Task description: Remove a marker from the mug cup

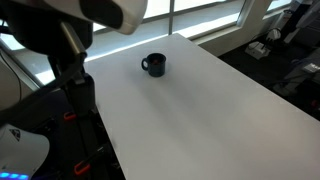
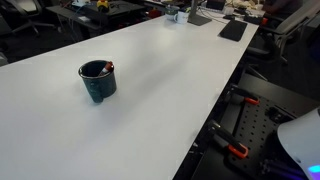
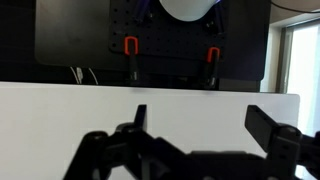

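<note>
The mug cup is small, dark and round, and stands upright on the white table toward its far end. In both exterior views it stands alone. A slim dark marker with a reddish end leans inside the mug at its rim. In the wrist view my gripper is open and empty, with its two dark fingers wide apart over bare white table. The mug is out of the wrist view. In the exterior views only parts of the arm show, far from the mug.
A black pegboard with red-handled clamps stands beyond the table edge in the wrist view. Clamps grip the table's side. A dark flat object lies at the far end. Office desks and windows surround the table.
</note>
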Motion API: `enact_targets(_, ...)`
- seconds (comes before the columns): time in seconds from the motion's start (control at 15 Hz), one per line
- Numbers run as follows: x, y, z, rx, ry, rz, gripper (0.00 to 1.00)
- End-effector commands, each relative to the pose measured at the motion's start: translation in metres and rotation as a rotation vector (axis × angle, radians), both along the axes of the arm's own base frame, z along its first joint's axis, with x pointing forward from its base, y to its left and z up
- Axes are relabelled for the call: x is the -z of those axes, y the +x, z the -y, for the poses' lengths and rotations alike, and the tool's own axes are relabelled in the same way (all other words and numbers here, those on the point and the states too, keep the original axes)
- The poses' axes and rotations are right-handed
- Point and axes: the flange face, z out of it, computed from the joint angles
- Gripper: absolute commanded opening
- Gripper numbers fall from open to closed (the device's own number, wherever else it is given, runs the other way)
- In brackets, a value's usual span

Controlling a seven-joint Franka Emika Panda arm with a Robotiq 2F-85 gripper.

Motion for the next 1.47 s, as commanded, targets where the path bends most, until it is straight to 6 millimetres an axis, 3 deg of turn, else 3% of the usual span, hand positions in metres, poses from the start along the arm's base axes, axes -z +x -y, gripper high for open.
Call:
enact_targets(0.0,0.001,0.006,-0.002,0.000,0.001,-0.009,1.00)
enact_targets(0.33,0.001,0.043,-0.011,-0.039,-0.033,-0.041,1.00)
enact_targets(0.93,0.008,0.119,-0.059,-0.106,-0.159,-0.160,1.00)
enact_targets(1.27,0.016,0.186,-0.076,-0.219,-0.129,-0.169,1.00)
enact_targets(1.4,0.021,0.213,-0.097,-0.290,-0.127,-0.174,1.00)
